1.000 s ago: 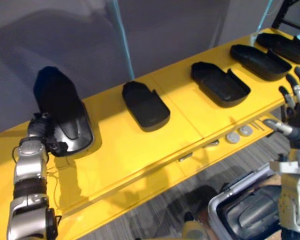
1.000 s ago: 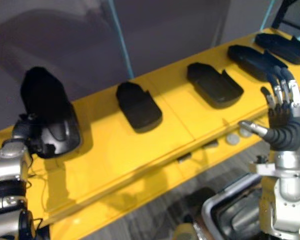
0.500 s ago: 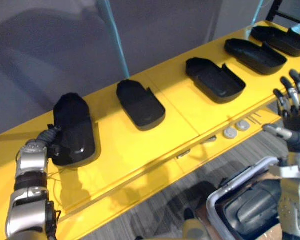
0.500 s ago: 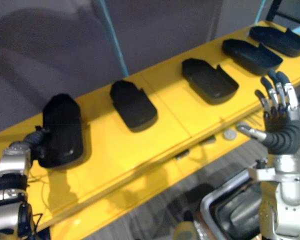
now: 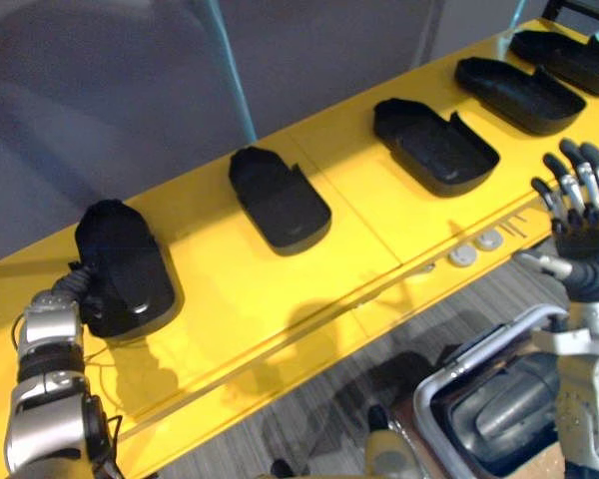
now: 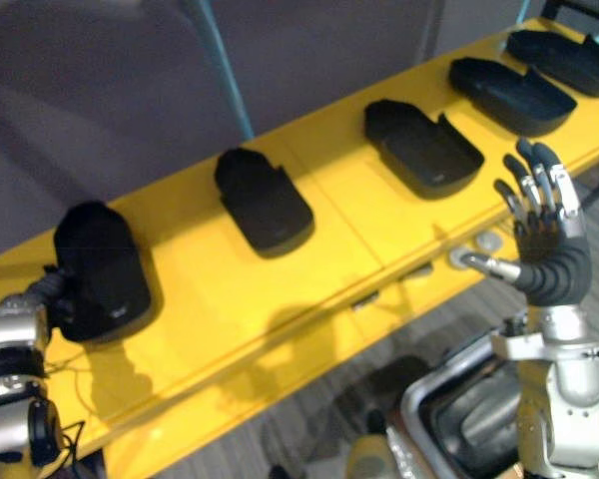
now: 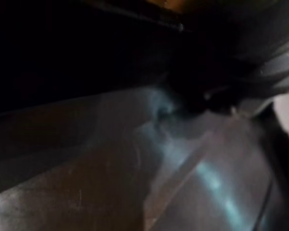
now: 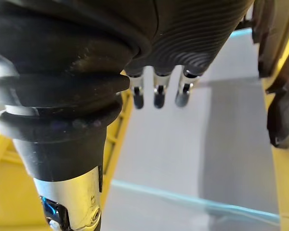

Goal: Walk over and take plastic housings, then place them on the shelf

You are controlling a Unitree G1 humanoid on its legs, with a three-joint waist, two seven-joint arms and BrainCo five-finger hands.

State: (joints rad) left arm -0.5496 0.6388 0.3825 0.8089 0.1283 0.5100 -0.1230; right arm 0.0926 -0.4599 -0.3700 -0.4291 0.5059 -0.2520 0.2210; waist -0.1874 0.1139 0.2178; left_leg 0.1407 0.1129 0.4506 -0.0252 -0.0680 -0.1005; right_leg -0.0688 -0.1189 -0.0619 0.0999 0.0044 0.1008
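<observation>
The right robot hand [image 6: 549,267] is raised, spread open, above a grey bin [image 5: 484,347]. The left robot hand [image 5: 68,287] meets the near end of a black plastic housing [image 5: 125,274] lying on the yellow shelf [image 5: 240,289]; I cannot tell its grip. Four more housings [image 5: 280,200] lie along the shelf beyond.

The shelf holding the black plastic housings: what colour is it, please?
Yellow shelf; best in left eye view.

A silver-rimmed bin [image 5: 484,351] stands over a grey plank floor, and a teal post [image 5: 235,75] rises before the grey wall [image 5: 100,100].
</observation>
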